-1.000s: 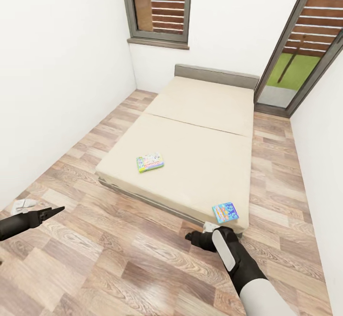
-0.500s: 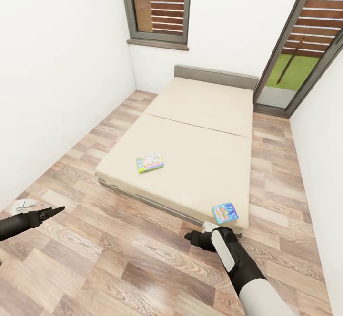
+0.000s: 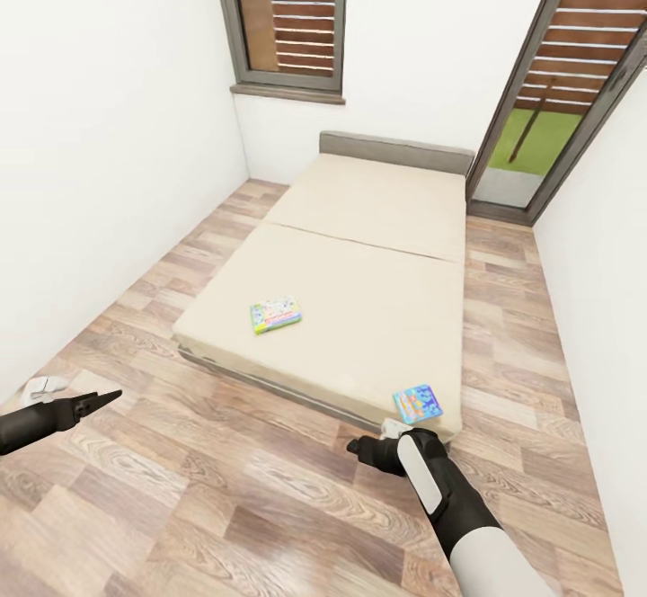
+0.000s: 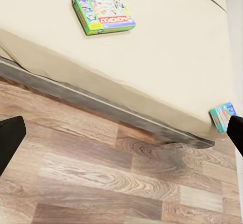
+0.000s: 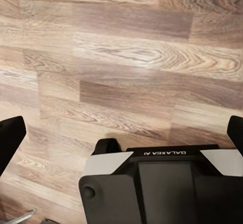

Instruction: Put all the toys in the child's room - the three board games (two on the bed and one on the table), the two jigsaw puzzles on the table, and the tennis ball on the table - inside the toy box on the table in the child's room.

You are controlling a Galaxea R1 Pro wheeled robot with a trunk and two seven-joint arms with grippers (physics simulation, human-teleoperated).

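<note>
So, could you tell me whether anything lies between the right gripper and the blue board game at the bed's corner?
Nothing visible does: the right gripper hangs over bare floor, and the blue board game lies unobstructed on the bed.

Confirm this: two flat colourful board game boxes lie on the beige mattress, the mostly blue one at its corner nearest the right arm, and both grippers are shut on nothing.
Not quite. The right wrist view shows the right gripper open, fingers wide apart over the wood-plank floor; the left wrist view shows the left gripper likewise. The rest holds: green box, blue box, both on the beige mattress.
</note>
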